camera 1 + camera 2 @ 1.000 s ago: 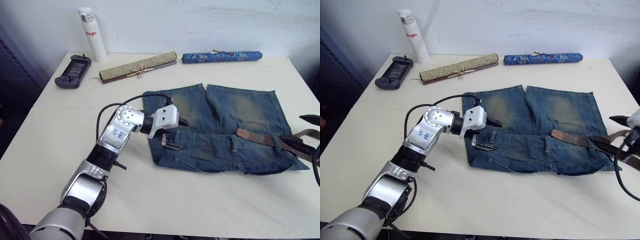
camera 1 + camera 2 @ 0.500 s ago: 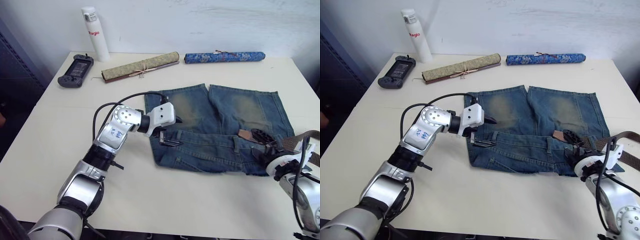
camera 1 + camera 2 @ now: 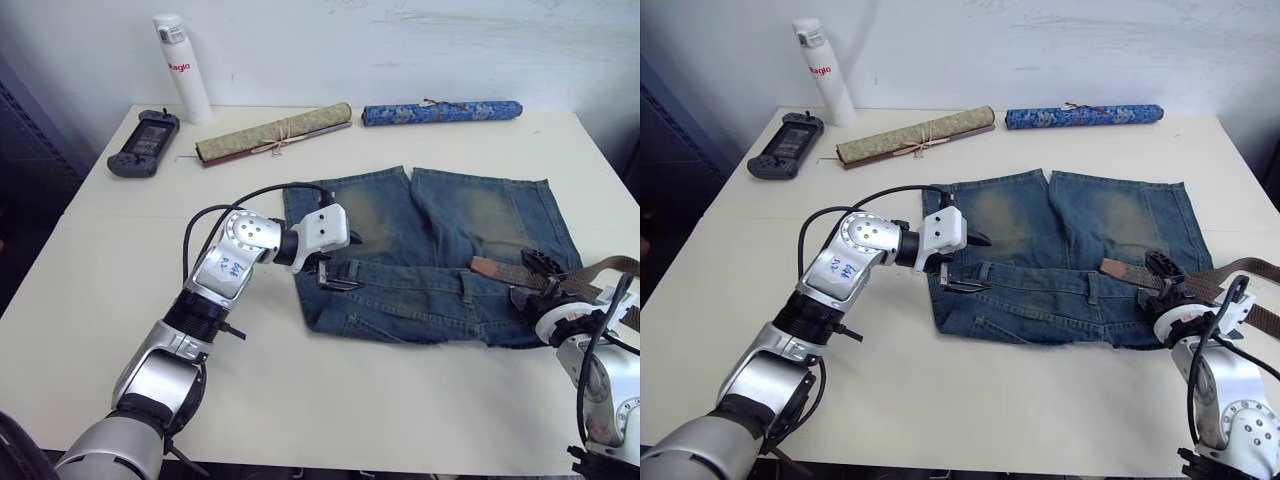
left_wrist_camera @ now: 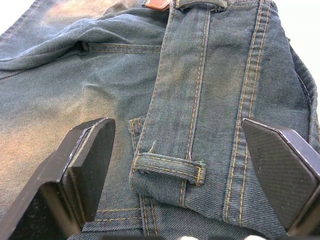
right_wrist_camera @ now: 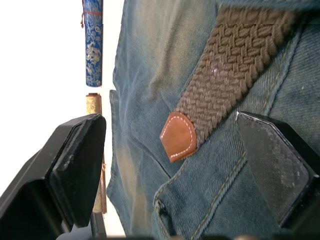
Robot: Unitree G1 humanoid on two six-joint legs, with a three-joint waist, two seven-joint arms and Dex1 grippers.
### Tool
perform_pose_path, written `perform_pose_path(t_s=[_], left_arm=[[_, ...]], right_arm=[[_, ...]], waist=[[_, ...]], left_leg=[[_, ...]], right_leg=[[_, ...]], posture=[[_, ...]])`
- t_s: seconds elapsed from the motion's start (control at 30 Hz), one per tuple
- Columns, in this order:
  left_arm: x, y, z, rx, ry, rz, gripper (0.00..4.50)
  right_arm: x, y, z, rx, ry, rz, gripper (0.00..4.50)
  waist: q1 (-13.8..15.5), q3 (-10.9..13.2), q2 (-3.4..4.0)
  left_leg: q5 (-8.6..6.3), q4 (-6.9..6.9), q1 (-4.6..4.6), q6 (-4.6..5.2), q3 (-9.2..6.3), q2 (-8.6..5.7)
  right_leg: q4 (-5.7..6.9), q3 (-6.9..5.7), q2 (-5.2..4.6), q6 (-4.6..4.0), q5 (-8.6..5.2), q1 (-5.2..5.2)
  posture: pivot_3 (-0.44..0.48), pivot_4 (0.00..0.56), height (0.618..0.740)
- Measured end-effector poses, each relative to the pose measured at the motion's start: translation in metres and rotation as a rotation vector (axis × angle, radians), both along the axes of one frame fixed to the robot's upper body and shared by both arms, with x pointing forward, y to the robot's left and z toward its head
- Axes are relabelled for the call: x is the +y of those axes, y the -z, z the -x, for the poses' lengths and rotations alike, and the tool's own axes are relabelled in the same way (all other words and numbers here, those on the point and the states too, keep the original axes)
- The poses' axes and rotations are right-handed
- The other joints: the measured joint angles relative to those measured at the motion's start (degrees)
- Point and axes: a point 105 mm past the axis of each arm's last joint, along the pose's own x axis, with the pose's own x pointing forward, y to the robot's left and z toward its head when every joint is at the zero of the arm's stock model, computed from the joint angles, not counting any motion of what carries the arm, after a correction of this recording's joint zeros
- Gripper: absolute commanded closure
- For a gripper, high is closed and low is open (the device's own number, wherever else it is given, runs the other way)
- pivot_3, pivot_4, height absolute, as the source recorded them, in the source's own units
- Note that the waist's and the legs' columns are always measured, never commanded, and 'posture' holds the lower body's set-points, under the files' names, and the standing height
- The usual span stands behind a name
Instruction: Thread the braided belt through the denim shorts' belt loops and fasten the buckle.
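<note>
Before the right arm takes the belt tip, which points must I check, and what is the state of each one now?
1. Right gripper open, jaws spread on both sides of the belt tip: ok.
2. The tip is free, not yet gripped: ok.
3. Left gripper open over a belt loop on the denim shorts: ok.
4. Braided belt lies on the waistband, tip toward the middle: ok.
5. The tip has passed the next loop: not ok, that loop has no belt in it.
6. Buckle ready to fasten: cannot tell.
</note>
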Motion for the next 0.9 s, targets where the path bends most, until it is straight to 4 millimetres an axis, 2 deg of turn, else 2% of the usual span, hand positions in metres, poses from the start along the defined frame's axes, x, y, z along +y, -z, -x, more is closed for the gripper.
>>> perform_pose_path(t_s=[0.23,0.47,0.73,0.9], left_arm=[[0.002,0.0,0.0,0.003,-0.005,-0.006,0.0],[0.002,0.0,0.0,0.003,-0.002,-0.006,0.0],[0.003,-0.001,0.001,0.0,-0.004,-0.01,0.0],[0.001,-0.002,0.002,0.001,-0.004,-0.006,0.0]], right_arm=[[-0.014,0.007,-0.013,-0.025,0.063,-0.013,0.06],[-0.016,0.01,-0.019,0.011,0.086,-0.007,0.06],[-0.027,0.008,-0.003,0.202,0.205,-0.005,0.06],[-0.032,0.007,-0.006,0.203,0.233,-0.013,0.06]], waist=[[0.1,-0.06,-0.12],[0.05,-0.18,-0.3],[1.13,-0.3,-0.52],[1.47,-0.3,-0.52]], left_leg=[[0.0,0.02,0.01,0.03,0.03,-0.01],[0.0,0.02,0.01,0.03,0.03,0.0],[0.0,0.01,0.0,0.03,-0.33,-0.09],[0.0,0.02,0.01,0.04,-0.33,-0.12]], right_leg=[[0.02,0.07,-0.03,0.0,0.0,0.0],[0.03,0.07,-0.03,0.0,0.0,0.0],[-0.43,0.17,-0.02,0.0,0.0,0.2],[-0.46,0.18,-0.02,0.02,0.01,0.24]], posture=[[0.0,0.15,0.686],[0.0,0.15,0.686],[0.0,0.15,0.686],[0.0,0.15,0.686]])
